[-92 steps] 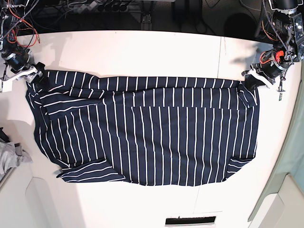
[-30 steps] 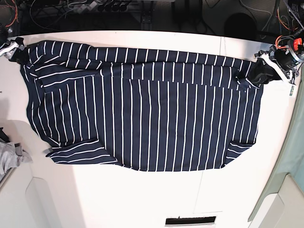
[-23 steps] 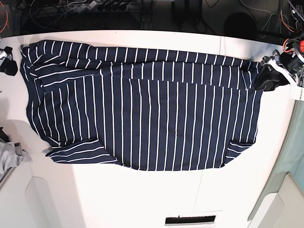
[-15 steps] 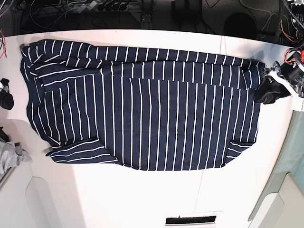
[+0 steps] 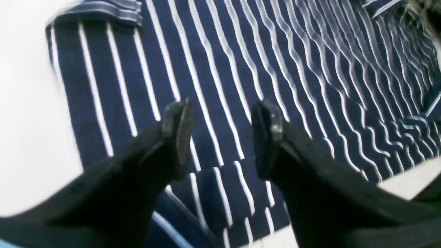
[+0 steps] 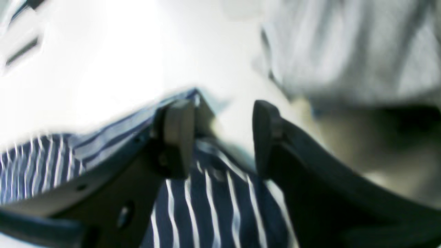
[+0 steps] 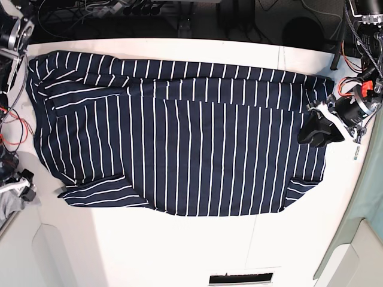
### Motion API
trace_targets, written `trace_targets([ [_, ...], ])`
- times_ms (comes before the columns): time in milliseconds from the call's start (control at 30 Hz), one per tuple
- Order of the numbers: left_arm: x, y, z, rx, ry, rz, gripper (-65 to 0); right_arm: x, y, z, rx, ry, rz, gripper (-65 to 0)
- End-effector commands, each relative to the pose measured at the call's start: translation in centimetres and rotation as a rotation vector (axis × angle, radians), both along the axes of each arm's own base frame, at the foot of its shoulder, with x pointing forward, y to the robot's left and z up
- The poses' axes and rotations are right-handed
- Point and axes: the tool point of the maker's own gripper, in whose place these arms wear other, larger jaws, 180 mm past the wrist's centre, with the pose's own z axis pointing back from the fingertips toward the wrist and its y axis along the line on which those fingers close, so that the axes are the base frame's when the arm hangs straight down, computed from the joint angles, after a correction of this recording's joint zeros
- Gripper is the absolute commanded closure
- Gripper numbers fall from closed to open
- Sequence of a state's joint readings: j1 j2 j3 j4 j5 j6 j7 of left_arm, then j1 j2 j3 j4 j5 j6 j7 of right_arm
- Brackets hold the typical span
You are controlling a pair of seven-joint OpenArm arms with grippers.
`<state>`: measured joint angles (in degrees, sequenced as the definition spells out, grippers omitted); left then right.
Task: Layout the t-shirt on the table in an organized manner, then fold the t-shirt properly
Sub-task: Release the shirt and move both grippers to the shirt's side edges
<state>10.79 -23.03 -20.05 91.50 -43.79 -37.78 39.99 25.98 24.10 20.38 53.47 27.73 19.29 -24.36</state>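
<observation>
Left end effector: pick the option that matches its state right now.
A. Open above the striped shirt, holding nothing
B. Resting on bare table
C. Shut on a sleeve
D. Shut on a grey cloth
A: in the left wrist view the left end effector stands apart, with only the t-shirt visible through the gap.

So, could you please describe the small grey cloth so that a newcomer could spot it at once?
Start from the white table, mostly covered by the striped t-shirt. Follow the shirt's lower sleeve to the table's edge on the base view's left: the grey cloth lies there, half out of frame. It is plain and crumpled, with no stripes.
</observation>
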Motion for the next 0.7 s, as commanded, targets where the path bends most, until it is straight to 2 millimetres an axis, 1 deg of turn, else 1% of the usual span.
trace_targets([
  [0, 0.6, 0.1, 1.3, 0.001, -0.043, -0.011, -30.3, 1.6, -0.7, 2.0, -0.003, -0.063, -0.021, -27.7],
  [100, 0.5, -0.1, 1.1, 0.002, -0.034, -0.018, -30.3, 3.2, 0.2, 0.6, 0.037, -0.064, -0.052, -27.7],
  [167, 0.4, -0.1, 1.0, 0.004, -0.031, -0.018, -30.3, 3.9, 1.3, -0.9, 0.05, -0.045, -0.06, -27.7],
  [233, 0.3, -0.1, 0.9, 0.005, -0.023, -0.02, -30.3, 4.2, 2.3, -2.4, 0.09, -0.044, -0.083, -27.7],
  [333, 0.0, -0.1, 0.5, 0.013, 0.004, -0.027, -30.3, 4.3, 3.2, -3.8, 0.175, -0.125, -0.179, -27.7],
  [400, -0.3, -0.1, 0.2, 0.019, 0.023, -0.032, -30.3, 4.1, 3.3, -4.4, 0.194, -0.15, -0.217, -27.7],
  [500, -0.9, -0.1, -0.3, 0.018, 0.039, -0.032, -30.3, 3.8, 3.2, -4.6, 0.168, -0.174, -0.229, -27.7],
  [667, -1.7, -0.1, -0.9, 0.015, 0.058, -0.03, -30.3, 3.4, 2.3, -5.2, 0.139, -0.143, -0.277, -27.7],
])
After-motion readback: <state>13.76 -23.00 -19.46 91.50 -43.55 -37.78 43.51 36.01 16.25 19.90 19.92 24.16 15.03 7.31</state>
